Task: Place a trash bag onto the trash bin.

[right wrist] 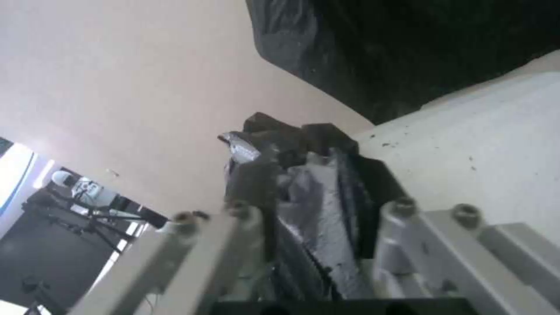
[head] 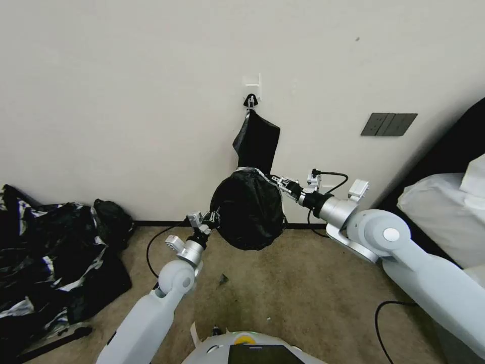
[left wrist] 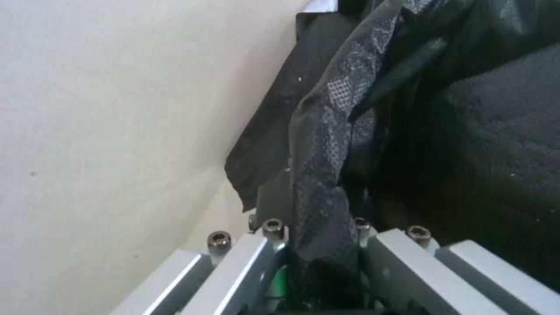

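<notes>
Trash bag (head: pixel 248 211) hangs in the air in front of the wall, stretched between the two hands into a rounded black dome, above the carpeted floor (head: pixel 303 283) near the skirting. The left hand (head: pixel 211 218) is closed on a gathered fold of the bag's edge on one side; in the left wrist view the plastic runs down between its fingers (left wrist: pixel 274 205). The right hand (head: pixel 279 181) is clamped on the opposite edge, with crumpled film pinched between its fingers (right wrist: pixel 251 183). Behind the bag, a second black bag (head: pixel 256 141) dangles from a wall hook (head: pixel 250 101), and a large heap of black plastic (head: pixel 55 258) lies at the floor's left edge by the wall. I cannot tell where the trash bin stands, or whether it sits under the dome. The step in hand looks like spreading the mouth open; the next move calls for keeping both edges taut and lowering the opening evenly over the bin's rim.
</notes>
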